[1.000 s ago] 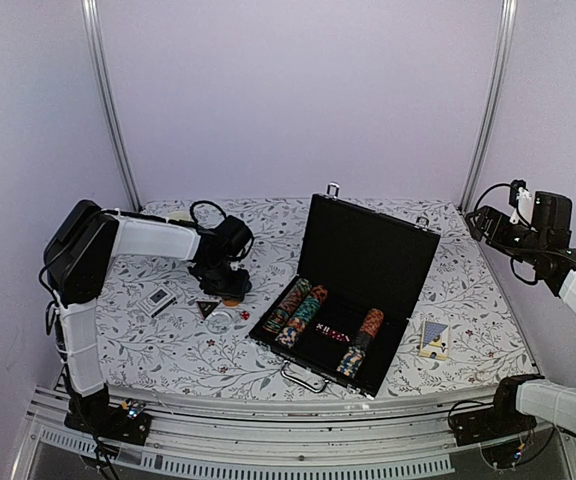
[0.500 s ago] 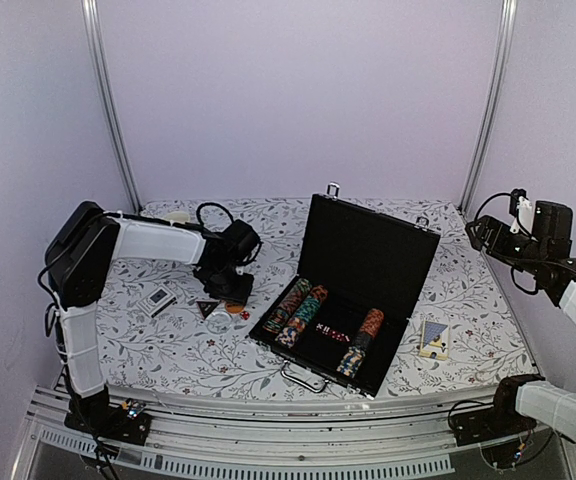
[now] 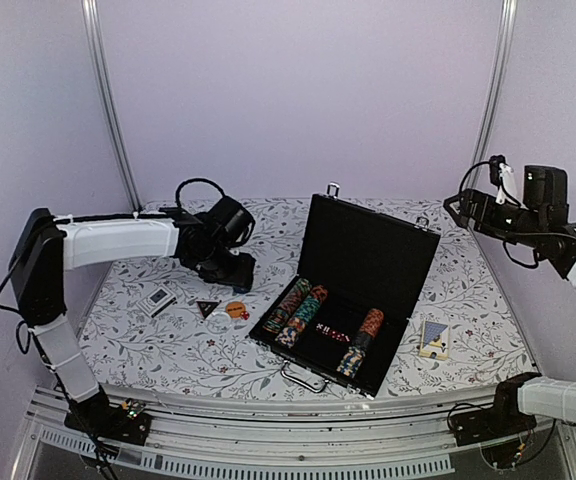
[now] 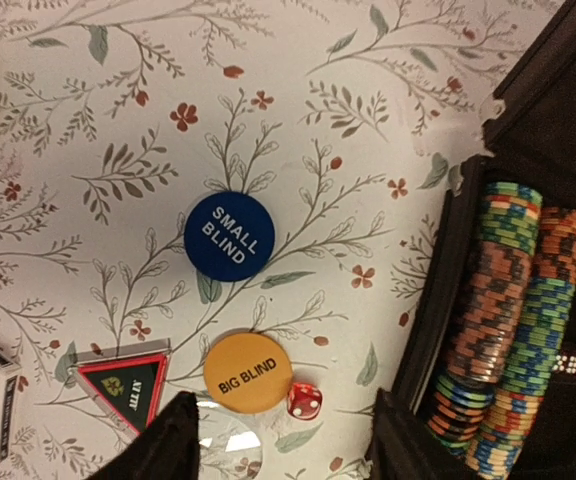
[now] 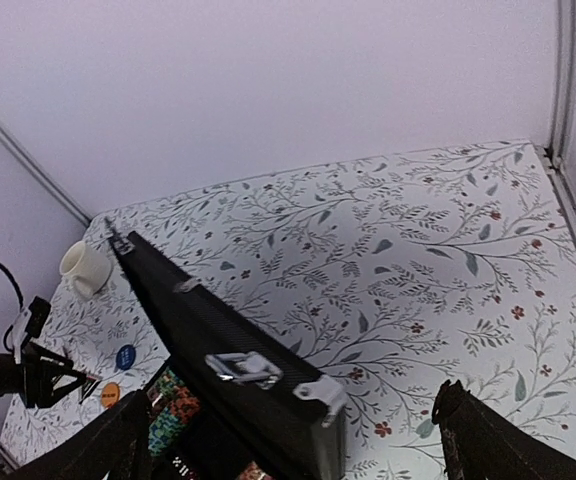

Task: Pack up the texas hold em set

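Item: texas hold em set, part packed; black briefcase (image 3: 372, 262) lies open at mid-table (image 3: 148, 345), lid upright, poker chip rows (image 4: 513, 330) seated in its trays; loose pieces lie on the table just left of it: blue "small blind" disc (image 4: 230, 237), orange "big blind" disc (image 4: 248, 373), red die (image 4: 304, 402) touching or just beside the orange one, black triangle (image 4: 125, 387), one card deck (image 3: 160, 299) further left, another deck (image 3: 434, 338) right of the case. Handling, by estimate: discs light, hard, smooth and flat to the cloth, best pinched edge to edge across the rim; die tiny and prone to roll; decks boxed and stiff, taken across the narrow sides; chip rows heavy and loose, better left seated; lid rigid, closed by pushing its top edge. Left claw (image 4: 288, 450) hovers released above the discs, nothing between its fingers (image 4: 158, 445); right claw (image 5: 293, 445) is raised well apart to the right, spread wide, empty. Obscured: a clear round piece (image 4: 223, 450) is cut off at the frame's foot; the blue disc is hidden by the arm in the top view; latch state is unclear.
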`<state>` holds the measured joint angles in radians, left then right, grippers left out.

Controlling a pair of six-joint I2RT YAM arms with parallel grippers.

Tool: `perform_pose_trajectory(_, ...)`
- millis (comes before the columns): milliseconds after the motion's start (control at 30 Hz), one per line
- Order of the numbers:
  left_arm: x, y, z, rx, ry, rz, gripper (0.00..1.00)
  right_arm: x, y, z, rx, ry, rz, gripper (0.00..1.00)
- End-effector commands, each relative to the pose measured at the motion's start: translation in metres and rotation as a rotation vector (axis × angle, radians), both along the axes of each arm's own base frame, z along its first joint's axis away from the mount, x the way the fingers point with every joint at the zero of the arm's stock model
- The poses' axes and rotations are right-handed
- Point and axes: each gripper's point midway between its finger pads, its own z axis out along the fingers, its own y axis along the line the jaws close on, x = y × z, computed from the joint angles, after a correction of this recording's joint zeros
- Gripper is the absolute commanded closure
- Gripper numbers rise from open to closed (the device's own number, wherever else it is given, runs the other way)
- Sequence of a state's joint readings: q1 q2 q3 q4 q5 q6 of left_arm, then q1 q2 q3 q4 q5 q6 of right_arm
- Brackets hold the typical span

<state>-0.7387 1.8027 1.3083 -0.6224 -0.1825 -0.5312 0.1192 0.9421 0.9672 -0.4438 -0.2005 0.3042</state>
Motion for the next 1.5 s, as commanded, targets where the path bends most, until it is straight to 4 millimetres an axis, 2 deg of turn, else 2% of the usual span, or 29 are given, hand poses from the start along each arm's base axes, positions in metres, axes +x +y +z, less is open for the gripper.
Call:
perform_pose_trajectory(0,0.001,0.004,0.066,-0.091,-0.148,0.0,0.31,-0.008,0.051,0.028,-0.047,-0.023,0.096,0.01)
perform_pose_trajectory(67,0.005,0.014,0.096,-0.108,-0.206,-0.009,0.22,-0.012,0.084,0.037,-0.028,-0.026,0.171,0.01)
perform_pose_trajectory(133,0.009,0.029,0.125,-0.136,-0.248,-0.013,0.16,-0.012,0.119,0.036,-0.01,0.0,0.24,0.01)
perform_pose_trajectory(233,0.02,0.06,0.166,-0.222,-0.294,-0.018,0.08,-0.013,0.171,0.026,-0.042,0.026,0.315,0.01)
perform_pose_trajectory(300,0.028,0.088,0.182,-0.27,-0.301,-0.002,0.06,-0.016,0.208,0.01,-0.075,0.049,0.372,0.01)
perform_pose_trajectory(400,0.039,0.136,0.183,-0.23,-0.298,0.078,0.06,-0.021,0.257,-0.017,-0.092,0.106,0.457,0.04)
perform_pose_trajectory(533,0.041,0.205,0.156,0.092,-0.371,0.247,0.06,-0.034,0.319,-0.043,-0.094,0.136,0.563,0.07)
perform_pose_trajectory(600,0.036,0.223,0.147,0.18,-0.393,0.283,0.05,-0.034,0.341,-0.062,-0.135,0.153,0.579,0.09)
perform_pose_trajectory(700,0.032,0.23,0.151,0.22,-0.453,0.273,0.05,-0.028,0.364,-0.096,-0.191,0.19,0.591,0.17)
perform_pose_trajectory(767,0.032,0.235,0.163,0.248,-0.516,0.26,0.04,-0.021,0.378,-0.121,-0.23,0.215,0.6,0.2)
perform_pose_trajectory(867,0.029,0.253,0.164,0.337,-0.577,0.311,0.04,-0.01,0.395,-0.141,-0.271,0.22,0.611,0.2)
perform_pose_trajectory(933,0.025,0.262,0.158,0.36,-0.614,0.351,0.04,-0.001,0.405,-0.153,-0.305,0.214,0.613,0.2)
perform_pose_trajectory(1033,0.02,0.263,0.149,0.338,-0.649,0.355,0.04,0.011,0.42,-0.164,-0.347,0.193,0.628,0.2)
perform_pose_trajectory(1133,0.018,0.263,0.153,0.332,-0.664,0.36,0.04,0.019,0.431,-0.178,-0.381,0.182,0.645,0.2)
perform_pose_trajectory(1233,0.02,0.259,0.147,0.307,-0.649,0.348,0.04,0.026,0.442,-0.198,-0.418,0.178,0.666,0.2)
perform_pose_trajectory(1267,0.021,0.256,0.144,0.295,-0.638,0.342,0.04,0.028,0.445,-0.198,-0.424,0.167,0.672,0.19)
perform_pose_trajectory(1300,0.022,0.253,0.141,0.281,-0.631,0.333,0.04,0.03,0.447,-0.217,-0.449,0.182,0.677,0.19)
perform_pose_trajectory(1467,0.026,0.248,0.138,0.263,-0.62,0.321,0.05,0.041,0.455,-0.24,-0.498,0.165,0.68,0.17)
